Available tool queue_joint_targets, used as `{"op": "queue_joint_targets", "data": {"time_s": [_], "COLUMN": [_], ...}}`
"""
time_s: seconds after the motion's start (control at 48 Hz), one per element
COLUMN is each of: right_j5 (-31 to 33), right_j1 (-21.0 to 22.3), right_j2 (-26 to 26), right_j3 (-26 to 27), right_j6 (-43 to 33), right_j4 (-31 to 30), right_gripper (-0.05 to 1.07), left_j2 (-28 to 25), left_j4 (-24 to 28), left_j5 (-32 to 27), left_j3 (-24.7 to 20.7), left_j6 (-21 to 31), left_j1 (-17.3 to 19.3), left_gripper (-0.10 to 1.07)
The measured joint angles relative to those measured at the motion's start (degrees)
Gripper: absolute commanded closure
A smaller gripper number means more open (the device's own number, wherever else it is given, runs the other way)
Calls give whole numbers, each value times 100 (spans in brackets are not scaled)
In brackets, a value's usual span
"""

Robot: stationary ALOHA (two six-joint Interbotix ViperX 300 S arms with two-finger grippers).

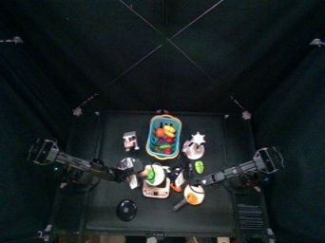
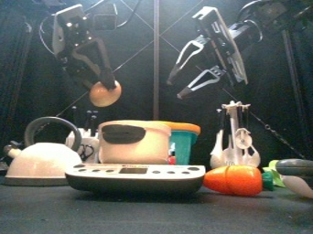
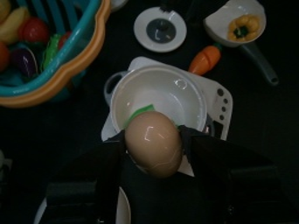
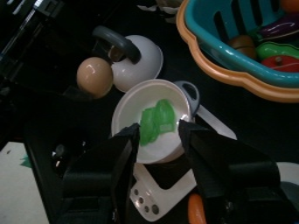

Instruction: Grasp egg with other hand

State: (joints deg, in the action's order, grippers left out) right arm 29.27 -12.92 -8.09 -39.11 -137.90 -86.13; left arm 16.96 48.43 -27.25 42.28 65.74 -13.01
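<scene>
Left jaws (image 3: 153,171) clamp the egg (image 3: 153,143); right jaws (image 4: 158,156) stand apart, well clear of it.

We hold both arms raised above the table's middle, the left arm reaching in from the left and the right arm from the right. Our left gripper (image 2: 101,84) points downward, its two black jaws spread apart and closed around the egg (image 3: 153,143), which sits between their tips, well clear of the table. Our right gripper (image 2: 206,82) hangs at much the same height, tilted toward the left one, its jaws standing wide apart with nothing between them. The two grippers are near each other but apart.
</scene>
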Motion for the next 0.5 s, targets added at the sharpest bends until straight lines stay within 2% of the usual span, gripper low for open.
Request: {"op": "queue_joint_targets", "data": {"time_s": [0.271,0.5], "right_j5": [-1169,-2048], "right_j1": [703,1169], "right_j2": [0,0], "right_j3": [325,466], "right_j6": [-9,-9], "right_j4": [220,308], "right_gripper": [23,23], "left_j2": [-18,-35], "left_j4": [800,1362], "left_j5": [563,765], "left_j3": [0,9], "left_j6": [-9,-9], "left_j1": [176,220], "left_gripper": [24,24]}}
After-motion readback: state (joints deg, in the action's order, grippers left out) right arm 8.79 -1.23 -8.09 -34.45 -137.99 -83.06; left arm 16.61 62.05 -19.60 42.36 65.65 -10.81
